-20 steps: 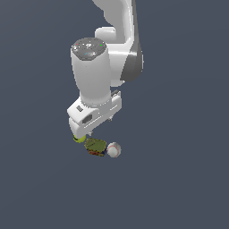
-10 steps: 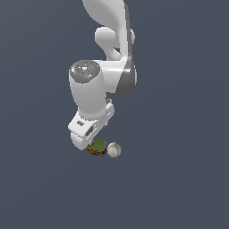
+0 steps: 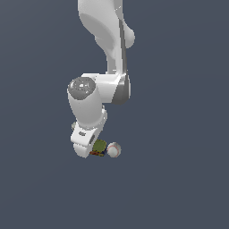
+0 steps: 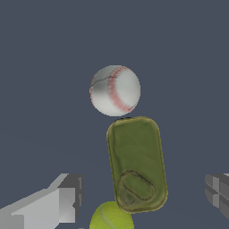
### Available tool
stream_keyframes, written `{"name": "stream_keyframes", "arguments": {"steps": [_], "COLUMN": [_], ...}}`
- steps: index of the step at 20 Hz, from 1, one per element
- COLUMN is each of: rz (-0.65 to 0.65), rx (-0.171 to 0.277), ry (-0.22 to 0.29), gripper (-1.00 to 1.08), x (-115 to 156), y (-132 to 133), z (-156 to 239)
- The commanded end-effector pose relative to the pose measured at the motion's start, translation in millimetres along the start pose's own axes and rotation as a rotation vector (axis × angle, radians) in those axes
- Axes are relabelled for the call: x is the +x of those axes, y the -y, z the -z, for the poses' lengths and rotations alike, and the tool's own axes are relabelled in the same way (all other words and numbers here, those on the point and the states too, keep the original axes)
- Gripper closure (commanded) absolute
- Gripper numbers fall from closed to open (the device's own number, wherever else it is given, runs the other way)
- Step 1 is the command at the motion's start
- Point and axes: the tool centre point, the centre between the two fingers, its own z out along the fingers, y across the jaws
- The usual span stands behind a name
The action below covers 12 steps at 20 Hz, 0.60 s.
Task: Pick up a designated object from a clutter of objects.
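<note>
Tin (image 4: 136,163) lies between baseball (image 4: 115,90) and tennis ball (image 4: 111,217); end effector (image 4: 143,197) spread wide, fingers flanking it untouched.

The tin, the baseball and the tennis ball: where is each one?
Tin (image 4: 136,163), wrist view, middle of its olive-green top.
Baseball (image 4: 115,90), wrist view, centre, beside the red stitching.
Tennis ball (image 4: 111,218), wrist view, its visible upper part.

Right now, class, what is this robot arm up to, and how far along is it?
A simulated Panda arm is poised above a small clutter. Its gripper is open, fingers on either side of the green-topped tin, not touching it. A baseball lies close by one end of the tin and a tennis ball by the other. Nothing is gripped or lifted yet.
</note>
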Motion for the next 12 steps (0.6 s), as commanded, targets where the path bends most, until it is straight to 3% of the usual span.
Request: {"name": "stream_keyframes", "arguments": {"steps": [1, 12], "rz": [0.046, 0.143], "rx": [0.001, 0.003], "ry": [-0.001, -0.004], "gripper": [-0.92, -0.92], "x": [-2, -7], "y": [-2, -4], "z": [-8, -27]}}
